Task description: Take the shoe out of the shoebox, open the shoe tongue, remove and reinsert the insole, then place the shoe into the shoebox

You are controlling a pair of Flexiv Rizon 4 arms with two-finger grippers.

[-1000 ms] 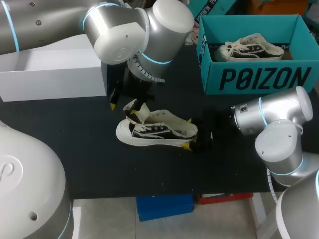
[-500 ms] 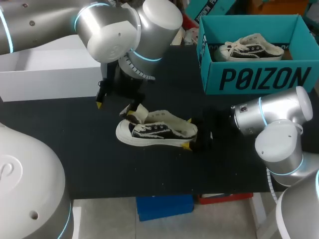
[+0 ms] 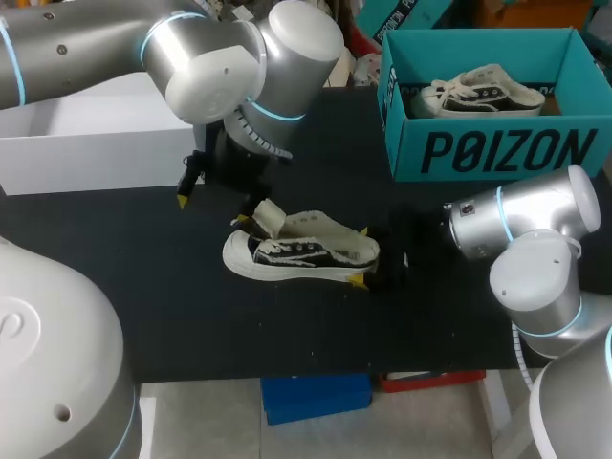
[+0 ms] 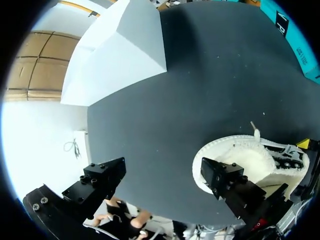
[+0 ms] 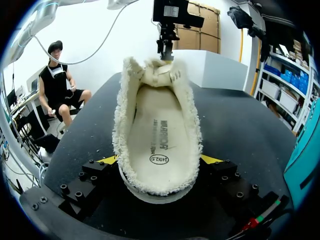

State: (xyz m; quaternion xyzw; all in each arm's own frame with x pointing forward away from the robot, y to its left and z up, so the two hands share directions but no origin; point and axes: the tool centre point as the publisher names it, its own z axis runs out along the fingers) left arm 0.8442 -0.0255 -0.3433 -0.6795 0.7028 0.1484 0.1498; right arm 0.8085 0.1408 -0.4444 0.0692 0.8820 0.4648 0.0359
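A black-and-cream shoe (image 3: 301,253) lies on its sole in the middle of the black table, its tongue (image 5: 161,74) folded up and forward. The cream insole (image 5: 157,140) lies flat inside it. My right gripper (image 5: 157,162) is shut on the shoe's heel, one yellow tip on each side. My left gripper (image 3: 215,203) hangs open just above and beside the toe; in the left wrist view one of its fingers (image 4: 227,182) is over the toe (image 4: 250,160) and nothing is between them. The teal shoebox (image 3: 497,148) stands at the back right.
A second shoe (image 3: 483,91) lies inside the teal shoebox. A white box (image 3: 96,143) stands at the back left, close behind my left arm. Bare black table (image 3: 191,316) lies in front of the shoe.
My left gripper has opened, let go of the tongue and drawn back to the left, away from the toe. The shoe and my right arm have not moved.
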